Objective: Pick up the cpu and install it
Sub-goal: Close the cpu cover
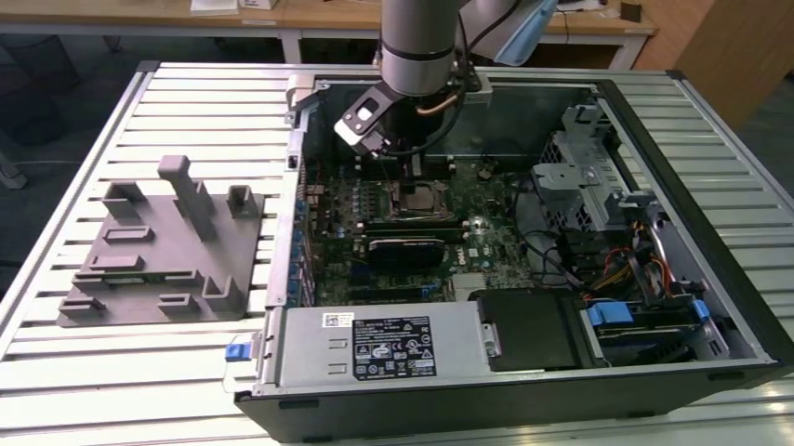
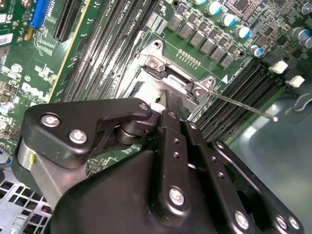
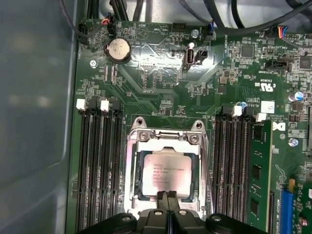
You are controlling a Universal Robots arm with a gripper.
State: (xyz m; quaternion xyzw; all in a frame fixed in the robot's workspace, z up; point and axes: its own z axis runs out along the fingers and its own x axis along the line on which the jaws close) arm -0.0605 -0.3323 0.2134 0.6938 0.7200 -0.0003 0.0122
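While the cpu (image 3: pixel 167 171) lies socketed, the closed pincer (image 3: pixel 168 195) hangs at its edge

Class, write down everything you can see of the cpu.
The cpu is a small flat square chip with a silvery metal top bearing faint print and a darker rim. It lies flat inside the metal socket frame on the green motherboard. The gripper hangs over one edge, fingers together; whether they touch it is unclear.
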